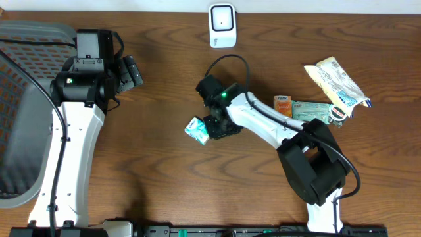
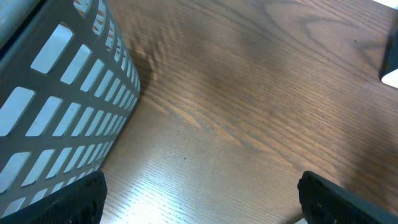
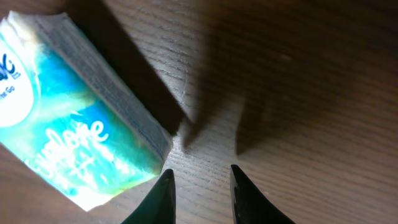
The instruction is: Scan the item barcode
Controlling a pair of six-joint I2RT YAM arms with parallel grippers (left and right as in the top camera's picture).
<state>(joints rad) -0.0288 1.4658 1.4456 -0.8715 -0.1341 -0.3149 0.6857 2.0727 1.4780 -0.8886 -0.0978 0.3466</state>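
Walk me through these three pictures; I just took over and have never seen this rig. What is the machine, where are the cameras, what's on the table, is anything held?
Two white robot arms work at a wooden table. The overhead view looks straight down; the other two cameras ride on the wrists. The left gripper is wide open and empty beside a grey basket. The right gripper has its fingers slightly apart over bare wood, holding nothing; a blue-green tissue pack lies just beside it. A white scanner stands at the far edge, and several packets lie on the right arm's side.
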